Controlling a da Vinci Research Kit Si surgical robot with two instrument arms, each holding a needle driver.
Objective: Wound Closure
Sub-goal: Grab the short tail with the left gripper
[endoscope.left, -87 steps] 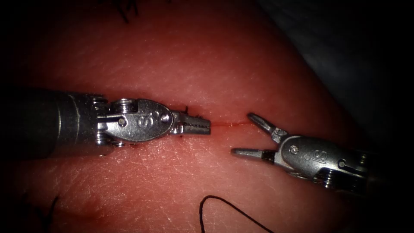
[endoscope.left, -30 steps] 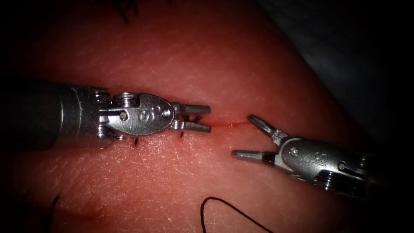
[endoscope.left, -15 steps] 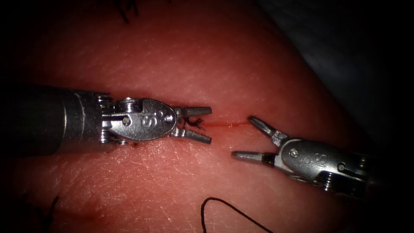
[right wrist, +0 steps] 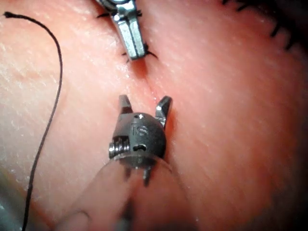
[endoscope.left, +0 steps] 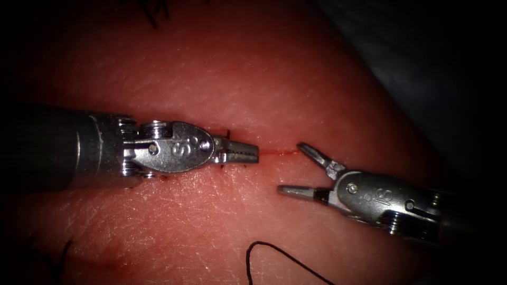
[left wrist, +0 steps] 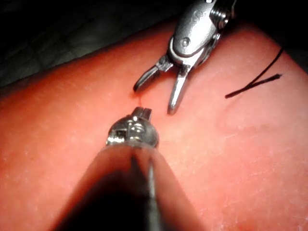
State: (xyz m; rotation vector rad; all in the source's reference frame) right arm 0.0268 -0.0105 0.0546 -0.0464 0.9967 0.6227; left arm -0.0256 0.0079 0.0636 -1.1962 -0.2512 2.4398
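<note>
Endoscope view: left tool [endoscope.left: 252,152] lies along the cut [endoscope.left: 277,153], jaws closed together over the stitch ends [endoscope.left: 228,135] at the sutured stretch of the wound — whether a thread end is pinched between them I cannot tell. Right tool [endoscope.left: 288,170] sits just right of it, jaws spread wide in a V and holding nothing, one tip at the cut line and the other below it on the tissue [endoscope.left: 222,74]. A loose loop of black thread [endoscope.left: 264,248] lies on the tissue below the cut, apart from both tools. Left wrist view: own tool [left wrist: 143,114] seen end-on, jaws together; right tool [left wrist: 154,98] beyond it, jaws apart, empty; thread [left wrist: 255,83] off to one side. Right wrist view: own tool [right wrist: 144,105] open and empty, straddling the cut; left tool [right wrist: 135,50] closed at the stitch ends [right wrist: 151,54]; thread [right wrist: 50,101] loose on the tissue.
</note>
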